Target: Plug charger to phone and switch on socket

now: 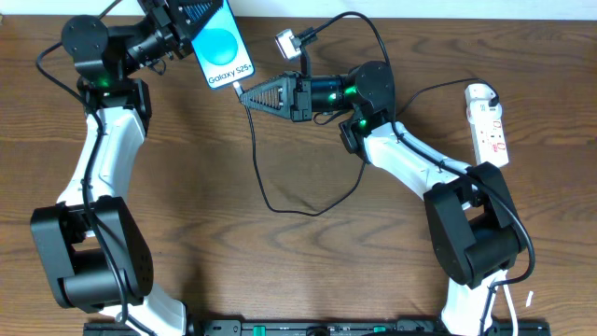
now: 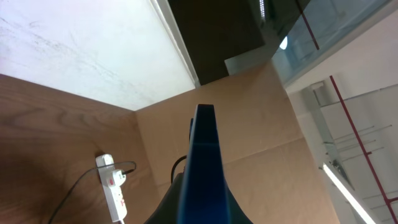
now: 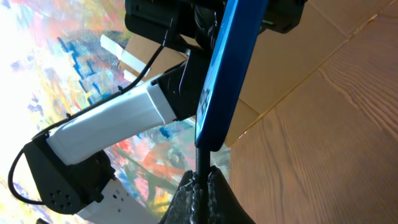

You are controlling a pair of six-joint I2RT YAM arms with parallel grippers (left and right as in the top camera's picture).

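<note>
My left gripper (image 1: 183, 26) is shut on the phone (image 1: 220, 49) and holds it above the table at the back left, blue screen up. In the left wrist view the phone (image 2: 204, 165) shows edge-on between the fingers. My right gripper (image 1: 250, 95) is shut on the plug tip of the charger (image 1: 261, 159), and the tip touches the phone's lower edge. In the right wrist view the plug (image 3: 203, 163) stands between the fingers (image 3: 203, 186) and meets the bottom of the phone (image 3: 225, 74). The white socket (image 1: 488, 123) lies at the right, and left of centre in the left wrist view (image 2: 113, 186).
The charger's black cable loops across the middle of the table. My right gripper's silver camera sits at the back centre. A plug (image 1: 493, 97) sits in the socket's far end. Thick arm cables run by the right arm.
</note>
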